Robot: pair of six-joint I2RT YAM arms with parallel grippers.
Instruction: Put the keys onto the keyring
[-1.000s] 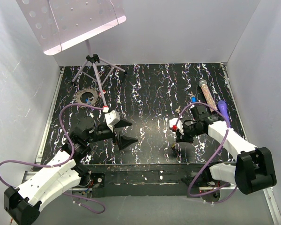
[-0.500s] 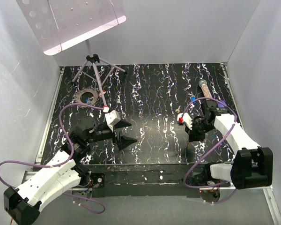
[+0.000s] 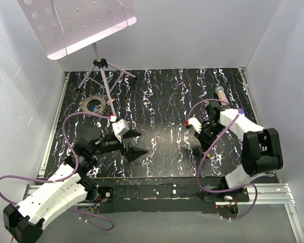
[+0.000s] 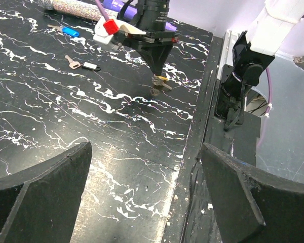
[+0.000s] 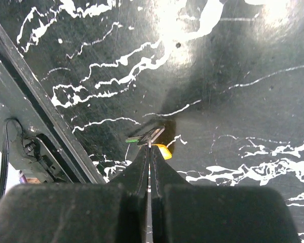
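My right gripper [image 3: 202, 145] hangs tip-down over the right part of the table, shut on a small metal keyring [image 5: 153, 135]. A yellow-orange-headed key [image 5: 163, 151] and a small green piece dangle at the tip. The same bundle [image 4: 158, 85] shows in the left wrist view, just above the table. Behind it lie a blue-headed key [image 4: 70, 31] and a silver key [image 4: 71, 62] beside a small dark tag [image 4: 91, 66]. My left gripper [image 3: 137, 143] is at the left near side, open and empty [image 4: 146, 152], pointing toward the right gripper.
A clear tube of pinkish beads [image 3: 220, 94] and a purple marker [image 4: 114, 6] lie at the back right. A tripod stand [image 3: 104, 71] and a toothed disc [image 3: 95, 104] sit at the back left. The table's metal front edge [image 4: 200, 147] runs under my left gripper.
The right arm has moved a little to the right, carrying the keyring bundle low over the table. The left arm has barely moved.
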